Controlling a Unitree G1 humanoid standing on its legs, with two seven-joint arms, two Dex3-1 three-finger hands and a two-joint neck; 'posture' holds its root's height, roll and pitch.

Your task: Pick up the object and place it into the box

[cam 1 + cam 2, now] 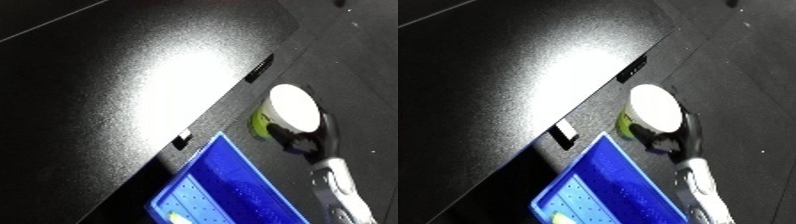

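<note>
The right hand (306,137) is holding a round tub with a white lid (291,109) and a yellow-green side, its black fingers (689,129) curling round the tub's lower rim while the white and silver forearm (342,192) is coming up from the lower right. The tub is hanging just beyond the far corner of the blue bin (233,187), touching nothing but the hand, its flat lid tilting toward the camera and its short axis leaning away from the bin. The bin's open mouth is lying below and to the left of the tub, so the coming move looks like a short carry inward over the bin's near wall. The black tabletop (133,75) is ending in an edge just left of the tub, leaving dark floor (753,75) on the tub's far side as open room. The left hand is showing in neither view.
</note>
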